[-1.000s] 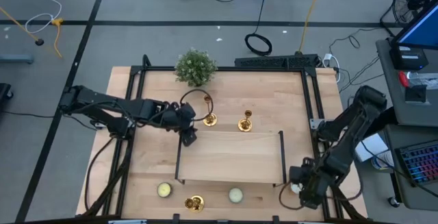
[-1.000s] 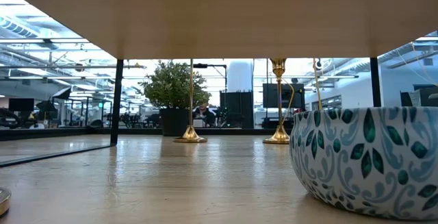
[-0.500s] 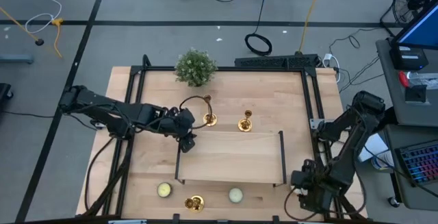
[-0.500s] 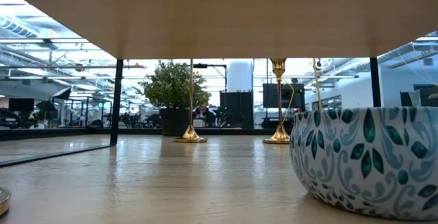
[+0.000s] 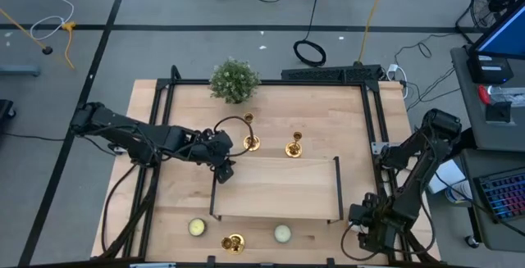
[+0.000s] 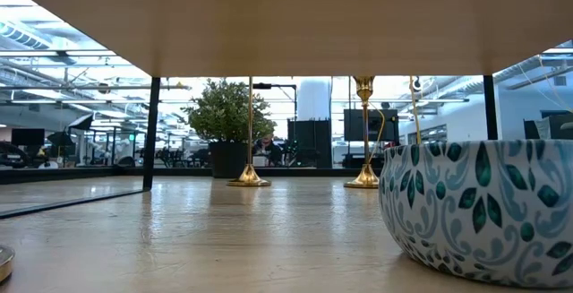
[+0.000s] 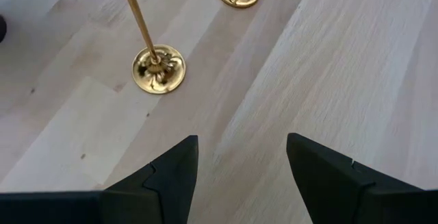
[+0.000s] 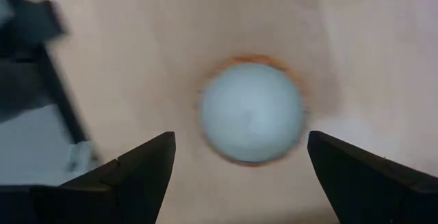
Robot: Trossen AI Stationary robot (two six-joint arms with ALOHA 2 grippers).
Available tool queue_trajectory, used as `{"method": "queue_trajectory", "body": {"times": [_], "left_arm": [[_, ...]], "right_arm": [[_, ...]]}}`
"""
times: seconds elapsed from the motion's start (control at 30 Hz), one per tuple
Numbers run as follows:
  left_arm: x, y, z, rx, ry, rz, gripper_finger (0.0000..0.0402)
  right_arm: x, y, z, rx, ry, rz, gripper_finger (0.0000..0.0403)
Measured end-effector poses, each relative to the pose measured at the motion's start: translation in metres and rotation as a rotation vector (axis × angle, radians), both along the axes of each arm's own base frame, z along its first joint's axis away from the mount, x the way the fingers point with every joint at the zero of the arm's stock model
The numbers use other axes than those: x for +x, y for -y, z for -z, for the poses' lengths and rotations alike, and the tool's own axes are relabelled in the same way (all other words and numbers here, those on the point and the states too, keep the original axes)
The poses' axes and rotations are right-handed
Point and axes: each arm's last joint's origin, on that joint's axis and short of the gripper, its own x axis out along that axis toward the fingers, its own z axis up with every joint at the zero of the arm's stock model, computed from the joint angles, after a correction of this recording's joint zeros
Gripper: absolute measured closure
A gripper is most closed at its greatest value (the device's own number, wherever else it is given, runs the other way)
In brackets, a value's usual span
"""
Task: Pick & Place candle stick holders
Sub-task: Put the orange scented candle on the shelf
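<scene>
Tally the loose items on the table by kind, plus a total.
Shiny gold metal candlestick holders: 3
Round pale candles: 2
Bushy green potted plant: 1
White bowl with a teal leaf pattern: 1
Total: 7

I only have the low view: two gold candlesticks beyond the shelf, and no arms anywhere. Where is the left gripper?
Observer: The left gripper hovers at the shelf's back left corner, beside the nearer candlestick.
Operator: Is it holding anything?
Observer: No. Its fingers stand open and empty over bare wood.
Operator: And the right gripper?
Observer: The right gripper is at the near right corner of the table, open above a pale round thing.
</scene>
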Motion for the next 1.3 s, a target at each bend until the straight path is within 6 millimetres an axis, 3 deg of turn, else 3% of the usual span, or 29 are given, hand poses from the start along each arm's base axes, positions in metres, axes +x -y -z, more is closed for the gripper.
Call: {"method": "queue_trajectory", "body": {"times": [1.3], "left_arm": [[0.000,0.001,0.000,-0.001,0.006,-0.015,0.0172]], "right_arm": [[0.008,0.021,0.040,0.042,0.040,0.119,0.0077]]}}
